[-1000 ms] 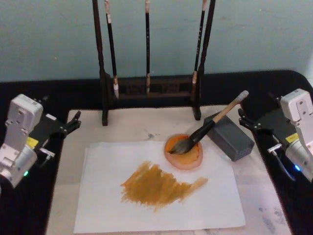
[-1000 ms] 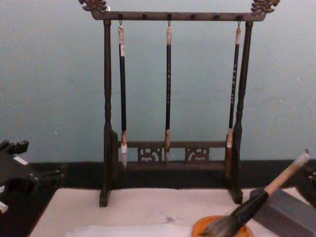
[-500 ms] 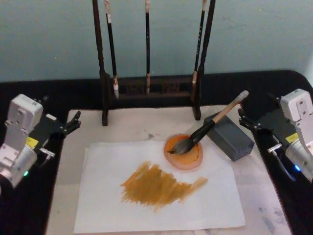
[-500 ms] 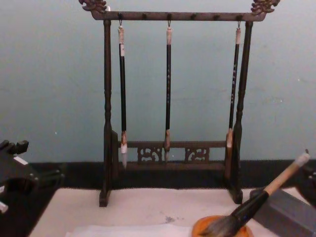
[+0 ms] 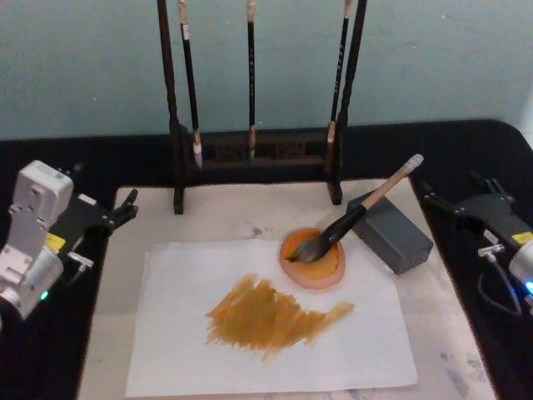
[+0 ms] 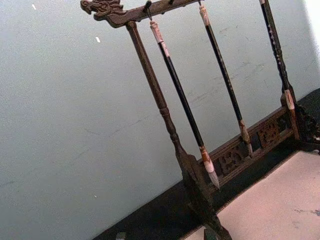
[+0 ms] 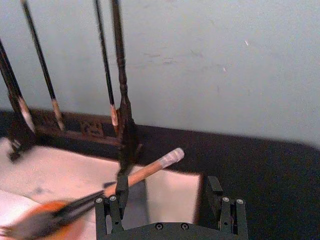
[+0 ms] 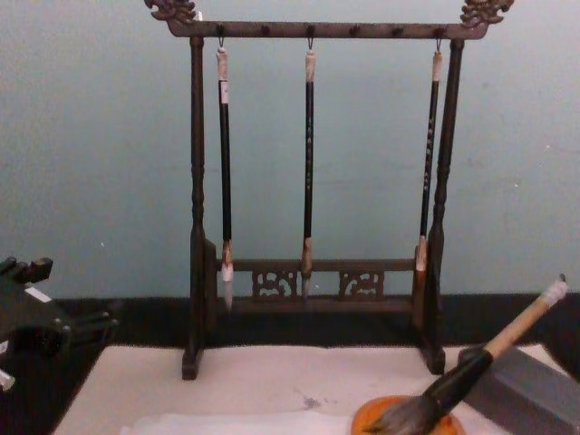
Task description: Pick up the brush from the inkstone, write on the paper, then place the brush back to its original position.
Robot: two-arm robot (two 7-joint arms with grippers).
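Right gripper: drawn back toward the table's right edge since a moment ago; fingers wide apart, empty. Left gripper: parked at left, fingers apart, empty. Brush: bristles in orange dish, handle leaning on grey block. Dish at far edge of paper, which bears an orange smear.

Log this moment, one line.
brush: bristles in orange dish, handle on grey block; paper: ochre strokes; left gripper: open, mat's left; right gripper: open, mat's right
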